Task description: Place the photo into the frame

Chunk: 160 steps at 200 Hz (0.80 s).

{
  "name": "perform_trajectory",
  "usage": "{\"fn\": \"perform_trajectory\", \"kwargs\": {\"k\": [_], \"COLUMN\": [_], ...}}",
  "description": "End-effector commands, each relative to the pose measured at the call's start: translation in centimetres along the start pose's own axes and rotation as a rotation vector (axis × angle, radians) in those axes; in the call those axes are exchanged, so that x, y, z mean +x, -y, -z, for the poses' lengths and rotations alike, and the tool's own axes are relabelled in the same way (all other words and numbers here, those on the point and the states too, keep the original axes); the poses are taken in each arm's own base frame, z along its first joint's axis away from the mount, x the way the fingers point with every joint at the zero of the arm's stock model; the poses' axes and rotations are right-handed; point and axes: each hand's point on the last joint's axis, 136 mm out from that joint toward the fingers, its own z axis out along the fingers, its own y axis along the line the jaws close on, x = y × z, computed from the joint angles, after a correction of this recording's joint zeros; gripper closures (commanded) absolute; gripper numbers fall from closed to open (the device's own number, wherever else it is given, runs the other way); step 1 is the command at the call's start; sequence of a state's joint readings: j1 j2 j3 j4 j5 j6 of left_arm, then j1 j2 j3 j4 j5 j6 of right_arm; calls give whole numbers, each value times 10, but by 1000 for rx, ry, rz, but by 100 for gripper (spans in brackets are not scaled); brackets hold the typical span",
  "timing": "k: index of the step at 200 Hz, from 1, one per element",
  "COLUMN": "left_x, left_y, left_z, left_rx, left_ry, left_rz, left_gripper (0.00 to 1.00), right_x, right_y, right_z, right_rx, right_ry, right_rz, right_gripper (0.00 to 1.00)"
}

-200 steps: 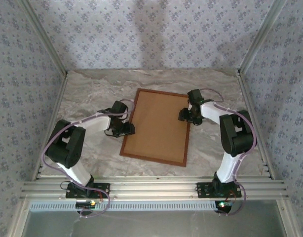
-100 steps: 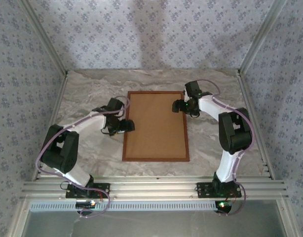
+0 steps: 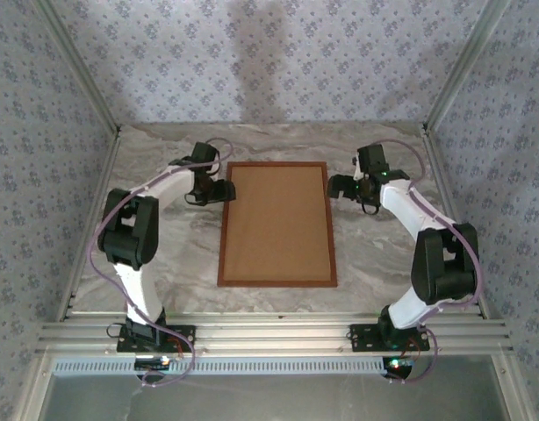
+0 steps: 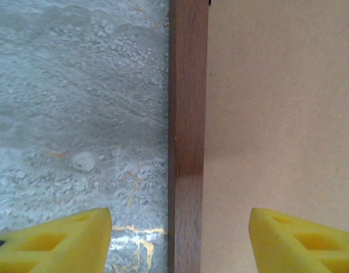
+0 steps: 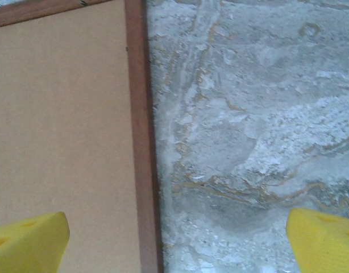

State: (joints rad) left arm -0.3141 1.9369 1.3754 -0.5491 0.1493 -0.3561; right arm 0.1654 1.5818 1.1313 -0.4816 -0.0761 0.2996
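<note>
Left pincer (image 3: 215,191) is closing again and right pincer (image 3: 340,186) hangs released over the now-squared thin reddish-brown wooden frame (image 3: 276,282), plain brown backing board (image 3: 276,224) up, so likely done.

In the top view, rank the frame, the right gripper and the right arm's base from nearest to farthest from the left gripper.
1. frame: left rail right beside the left gripper.
2. right gripper: across the frame, at its right rail.
3. right arm's base: near edge, right side.
</note>
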Motion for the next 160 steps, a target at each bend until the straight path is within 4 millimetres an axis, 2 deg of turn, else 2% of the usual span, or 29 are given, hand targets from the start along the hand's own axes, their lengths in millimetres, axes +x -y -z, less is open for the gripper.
{"fn": "perform_trajectory", "kwargs": {"k": [1, 28, 57, 106, 126, 141, 143, 146, 160], "left_x": [1, 5, 13, 21, 23, 25, 24, 25, 25], "left_y": [5, 4, 2, -4, -6, -8, -8, -7, -6], "left_z": [-2, -11, -21, -32, -33, -33, -33, -33, -33], "left_rx": [11, 16, 12, -7, -15, -24, -24, -23, -25], "left_ry": [-47, -80, -122, -158, -167, -170, -168, -169, -168], "left_rz": [-57, -67, -67, -63, -66, -69, -69, -72, -83], "left_gripper": [39, 46, 60, 67, 74, 80, 81, 83, 87], "right_x": [5, 6, 6, -4, -10, -9, -17, -20, -20], "right_y": [10, 10, 10, 7, 8, 8, 5, 4, -1], "right_z": [7, 6, 9, 10, 4, -6, -3, -4, -14], "right_rx": [27, 15, 10, 11, 20, 22, 15, 11, -16], "right_ry": [-12, -20, -14, -2, 11, -16, 1, 0, -31], "right_rz": [9, 4, 4, 13, 18, 22, 24, 24, 26], "right_gripper": [1, 4, 5, 8, 8, 13, 14, 15, 22]}}
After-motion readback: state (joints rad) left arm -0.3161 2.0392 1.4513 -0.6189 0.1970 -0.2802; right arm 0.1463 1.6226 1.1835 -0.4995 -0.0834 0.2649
